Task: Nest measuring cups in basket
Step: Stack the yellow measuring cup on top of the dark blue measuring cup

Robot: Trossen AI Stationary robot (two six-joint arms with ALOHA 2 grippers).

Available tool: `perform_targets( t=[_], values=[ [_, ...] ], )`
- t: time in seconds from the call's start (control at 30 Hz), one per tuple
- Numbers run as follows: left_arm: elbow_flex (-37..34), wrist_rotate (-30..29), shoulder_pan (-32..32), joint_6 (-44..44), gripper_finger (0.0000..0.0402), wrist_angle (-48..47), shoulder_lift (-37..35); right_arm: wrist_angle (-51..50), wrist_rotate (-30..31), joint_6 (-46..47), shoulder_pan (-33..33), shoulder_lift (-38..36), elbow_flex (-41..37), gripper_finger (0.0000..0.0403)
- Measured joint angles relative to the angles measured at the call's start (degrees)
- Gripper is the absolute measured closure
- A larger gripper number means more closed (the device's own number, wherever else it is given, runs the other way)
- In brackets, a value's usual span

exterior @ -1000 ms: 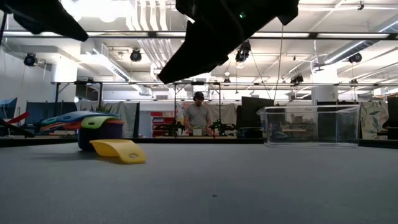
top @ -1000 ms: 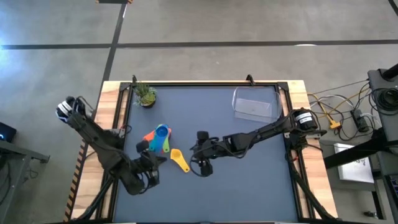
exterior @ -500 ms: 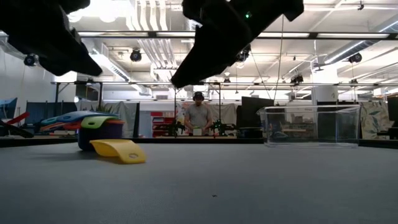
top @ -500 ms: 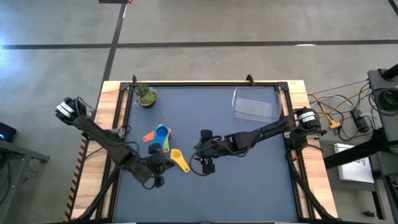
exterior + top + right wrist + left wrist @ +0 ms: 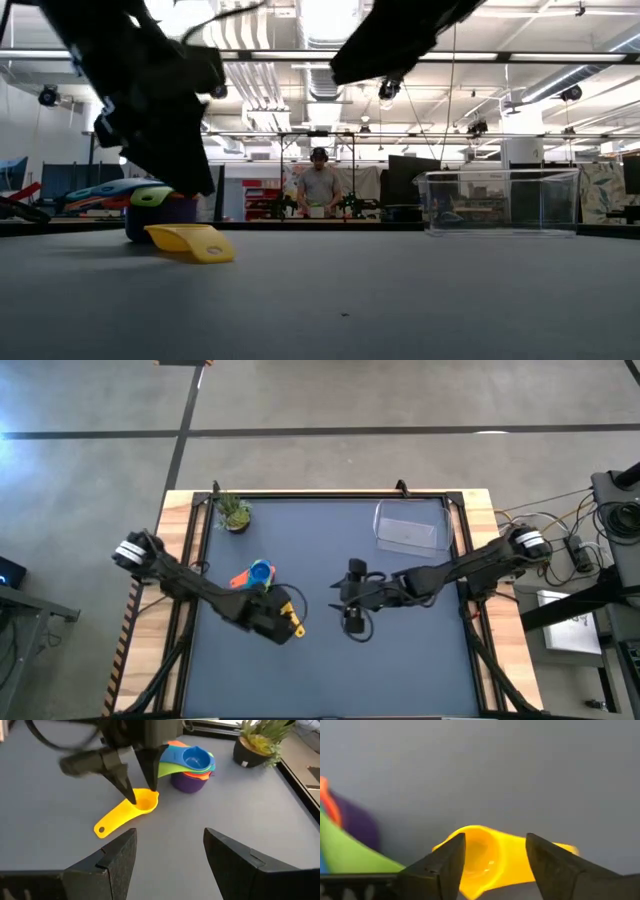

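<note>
Landmark: the stack of cups (image 5: 190, 766), nested with the blue one on top and the purple one at the bottom; every place below is told from it

Yellow cup (image 5: 131, 809): lies on its side on the table (image 5: 400, 660), just beside the stack and apart from it, handle pointing away from the stack

Left gripper (image 5: 141, 786): poised over the bowl of the yellow cup, on the side away from the stack; fingers parted, one on each side of the bowl in the left wrist view, closed on nothing as yet; whether a tip already touches the rim I cannot tell

Right gripper (image 5: 354, 615): well apart from the stack, past the yellow cup, near the middle of the table; fingers wide apart and empty; moving away to the right

Basket (image 5: 408, 527): far from the stack, by the table's far edge on the right arm's side; nothing shows in it

Plant (image 5: 234, 512): near the stack, toward the far left corner

Risk, slip: the bowl is round, smooth and lying tipped, so closing fingers may squeeze it out sideways; likely if they close off-centre

Risk, knock: a skidding cup or a low finger could bump the stack and topple it, since the gap is small

Risk, swing: held by the bowl, the long handle may tip the cup in the grip on the way to the basket
</note>
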Motion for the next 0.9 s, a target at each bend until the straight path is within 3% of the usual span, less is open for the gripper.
perform_targets(
  t=[0.17,0.37,0.53,0.8,0.9],
  values=[
    [9.3,1.0,2.4,-0.9,0.0192,-9.1,6.3,3.4,0.5,2.7,0.7,-5.5,-6.6,0.0184],
    [16.9,2.2,2.7,1.3,0.0201,-12.4,11.4,4.8,0.5,5.6,1.1,-10.8,-12.3,0.0184],
    [16.6,3.3,2.7,-0.7,0.0223,-12.2,11.5,6.6,1.6,5.6,2.7,-13.3,-14.6,0.0184],
    [13.4,13.1,5.6,-8.4,0.0247,-12.8,11.0,7.6,3.1,3.6,4.4,-14.3,-15.6,0.0184],
    [13.3,14.2,6.5,-10.0,0.0247,-13.7,11.0,7.7,2.9,3.0,4.4,-14.5,-15.6,0.0184]
  ],
)
